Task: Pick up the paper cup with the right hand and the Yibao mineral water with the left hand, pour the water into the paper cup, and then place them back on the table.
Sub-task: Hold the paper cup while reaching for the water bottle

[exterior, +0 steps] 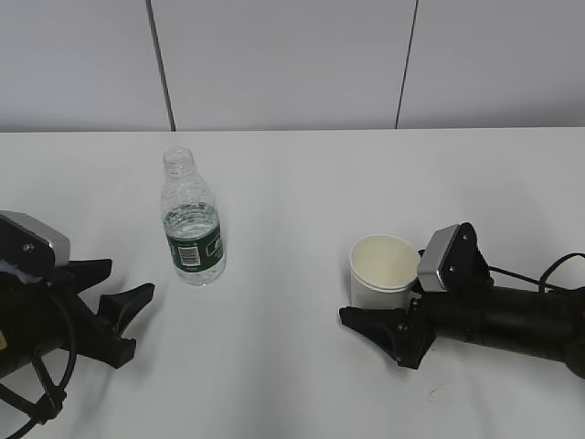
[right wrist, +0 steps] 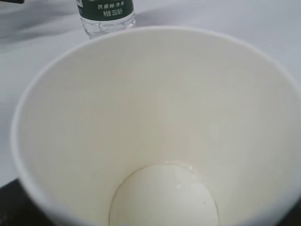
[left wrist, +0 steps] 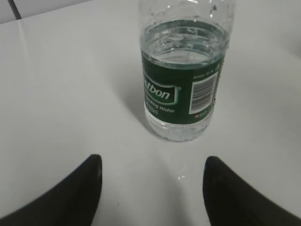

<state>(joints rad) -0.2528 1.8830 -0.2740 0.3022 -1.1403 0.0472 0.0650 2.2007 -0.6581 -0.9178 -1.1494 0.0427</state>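
Observation:
The Yibao mineral water [exterior: 193, 230] stands upright and uncapped on the white table [exterior: 292, 183], about half full; the left wrist view shows its green label [left wrist: 181, 89]. My left gripper [exterior: 126, 280] is open and empty, a short way left of the bottle; its jaws [left wrist: 153, 162] sit just short of the bottle's base. The paper cup [exterior: 384, 270] stands on the table and fills the right wrist view [right wrist: 155, 117]. My right gripper [exterior: 358, 297] has its jaws on either side of the cup. One finger [exterior: 370, 325] shows in front; the other is hidden behind the cup.
A grey panelled wall [exterior: 292, 64] rises behind the table's far edge. A few small water drops [left wrist: 181, 176] lie on the table near the bottle. The bottle's base [right wrist: 106, 16] shows beyond the cup's rim. The right arm's cable [exterior: 548, 270] trails at the right edge.

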